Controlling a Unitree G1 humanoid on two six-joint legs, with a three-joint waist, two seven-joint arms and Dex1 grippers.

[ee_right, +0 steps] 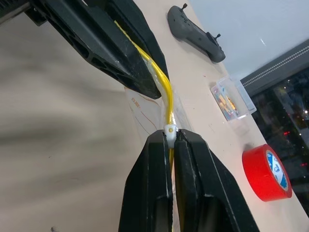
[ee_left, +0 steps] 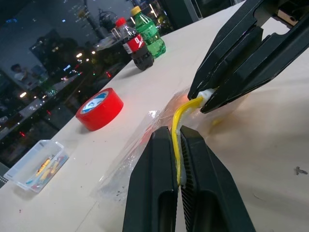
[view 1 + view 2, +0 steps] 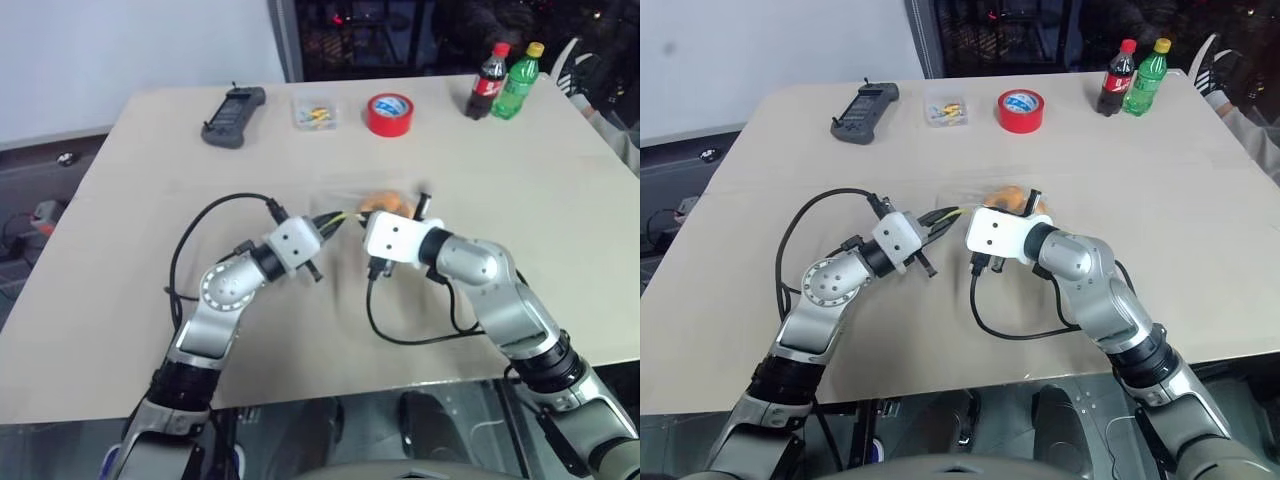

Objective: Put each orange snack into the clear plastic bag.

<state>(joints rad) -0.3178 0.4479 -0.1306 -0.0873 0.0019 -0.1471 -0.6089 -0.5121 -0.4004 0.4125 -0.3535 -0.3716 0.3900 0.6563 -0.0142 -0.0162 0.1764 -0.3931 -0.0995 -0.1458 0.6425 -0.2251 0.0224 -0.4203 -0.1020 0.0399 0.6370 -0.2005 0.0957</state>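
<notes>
The clear plastic bag point(image 2: 137, 150) lies mid-table, with its yellow zip strip point(image 2: 179, 118) lifted between both grippers. My left gripper point(image 2: 177, 131) is shut on the strip. My right gripper point(image 1: 170, 136) is shut on the strip's small white slider, a short way along from the left one. Just beyond the right wrist, an orange snack point(image 3: 386, 203) shows through the crinkly film. I cannot tell whether it is one piece or two.
Along the table's far side stand a black handheld controller point(image 3: 233, 117), a small clear box of coloured bits point(image 3: 315, 112), a red tape roll point(image 3: 389, 114), a cola bottle point(image 3: 487, 82) and a green bottle point(image 3: 518, 80). Black cables loop beside both forearms.
</notes>
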